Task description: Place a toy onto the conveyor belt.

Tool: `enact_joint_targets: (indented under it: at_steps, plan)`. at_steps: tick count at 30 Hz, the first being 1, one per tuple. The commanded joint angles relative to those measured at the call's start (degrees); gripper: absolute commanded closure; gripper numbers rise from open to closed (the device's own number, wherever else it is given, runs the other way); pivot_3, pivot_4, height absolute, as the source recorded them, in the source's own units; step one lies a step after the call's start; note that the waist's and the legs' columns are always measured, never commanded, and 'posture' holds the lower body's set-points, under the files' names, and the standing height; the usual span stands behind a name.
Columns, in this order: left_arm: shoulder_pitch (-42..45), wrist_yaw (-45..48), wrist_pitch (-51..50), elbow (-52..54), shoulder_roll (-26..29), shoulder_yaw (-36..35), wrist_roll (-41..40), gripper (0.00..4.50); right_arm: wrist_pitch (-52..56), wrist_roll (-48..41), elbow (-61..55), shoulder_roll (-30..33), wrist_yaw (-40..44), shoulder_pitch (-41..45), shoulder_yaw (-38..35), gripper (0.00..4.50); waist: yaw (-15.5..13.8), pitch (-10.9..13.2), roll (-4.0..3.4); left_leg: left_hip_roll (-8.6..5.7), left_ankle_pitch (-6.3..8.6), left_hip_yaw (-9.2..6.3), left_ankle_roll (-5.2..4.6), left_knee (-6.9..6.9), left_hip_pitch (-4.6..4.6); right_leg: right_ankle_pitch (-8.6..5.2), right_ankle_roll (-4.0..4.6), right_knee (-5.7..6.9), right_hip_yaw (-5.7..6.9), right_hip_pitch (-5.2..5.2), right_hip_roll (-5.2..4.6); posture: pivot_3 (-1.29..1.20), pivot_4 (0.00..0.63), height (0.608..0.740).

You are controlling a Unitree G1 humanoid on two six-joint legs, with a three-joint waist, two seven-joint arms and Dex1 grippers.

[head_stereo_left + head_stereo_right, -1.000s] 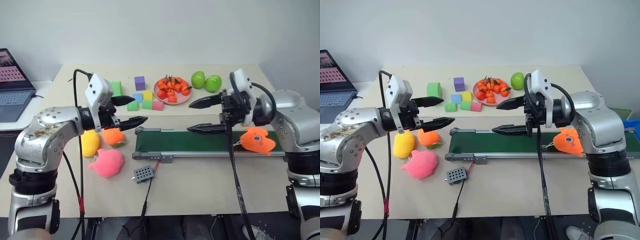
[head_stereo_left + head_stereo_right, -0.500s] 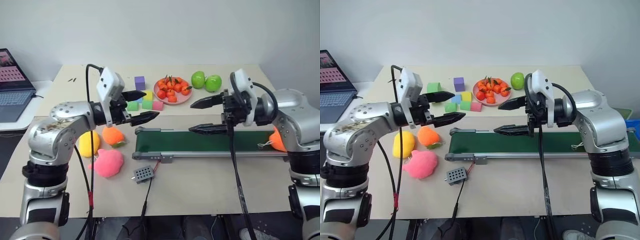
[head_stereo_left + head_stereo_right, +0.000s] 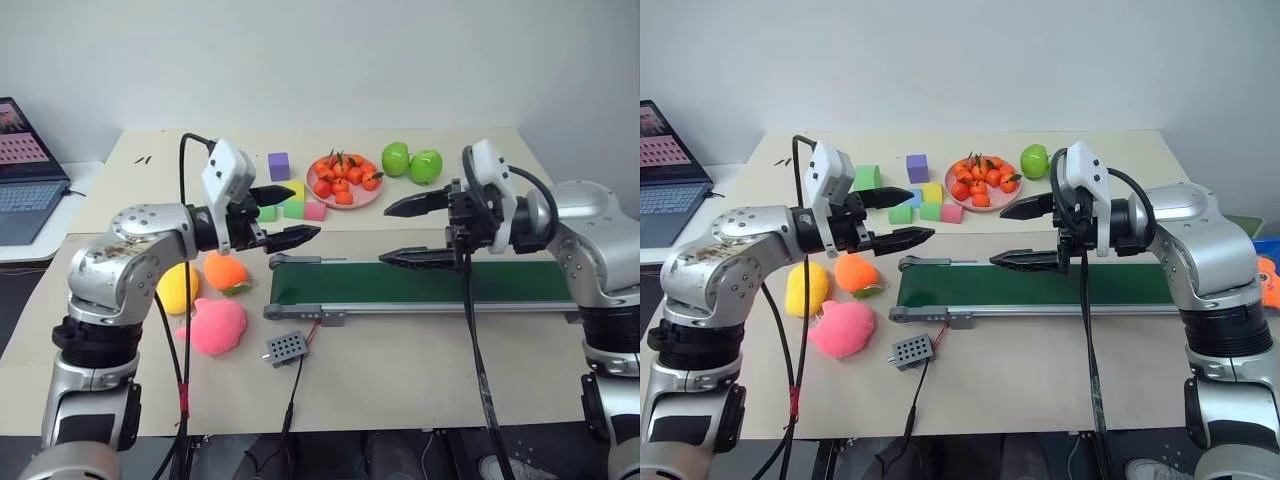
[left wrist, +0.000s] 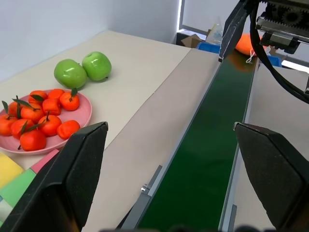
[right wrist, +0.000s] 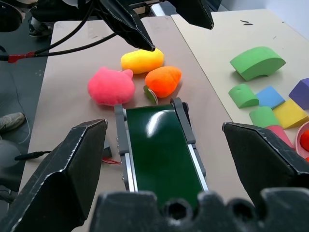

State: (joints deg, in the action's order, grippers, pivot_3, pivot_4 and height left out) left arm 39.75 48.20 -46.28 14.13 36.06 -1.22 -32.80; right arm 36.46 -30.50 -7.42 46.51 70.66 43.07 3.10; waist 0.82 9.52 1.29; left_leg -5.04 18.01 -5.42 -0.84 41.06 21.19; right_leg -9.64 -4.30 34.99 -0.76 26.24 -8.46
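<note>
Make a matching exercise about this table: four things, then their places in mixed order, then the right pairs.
1 dark green conveyor belt
2 fluffy pink plush toy
3 two shiny green apples
4 small grey box

a beside the pink plate of oranges
b near the belt's left end, wired
c under an orange toy, in a grey frame
d beside the oval yellow plush

Pairs: 1c, 2d, 3a, 4b

The toy (image 3: 1269, 281) was cut off by the picture's edge, on the conveyor belt (image 3: 1040, 285), whose far end lay hidden behind the right arm. The laptop (image 3: 25, 170) was cropped.
</note>
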Motion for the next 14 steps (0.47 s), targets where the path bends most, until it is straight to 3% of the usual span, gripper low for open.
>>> enact_joint_targets:
  at_steps: [1,14]
  plan:
    - [1.5,0.1,1.5,0.5,0.8,-0.7,0.4,0.04,-0.9,-0.8,-1.8,0.3,-0.4,0.1,-2.2,0.0,0.0,0.0,0.0,0.0,0.0,0.0,0.0,0.0,0.0,0.0,0.0,0.0,0.0,0.0,0.0,0.0,0.15,0.74]
    - [1.2,-0.2,1.2,0.5,2.4,-2.0,0.7,0.04,-1.6,-0.4,-0.9,-0.5,-0.4,0.6,-1.6,0.0,0.0,0.0,0.0,0.0,0.0,0.0,0.0,-0.01,0.0,0.0,0.0,0.0,0.0,0.0,0.0,0.0,0.15,0.74]
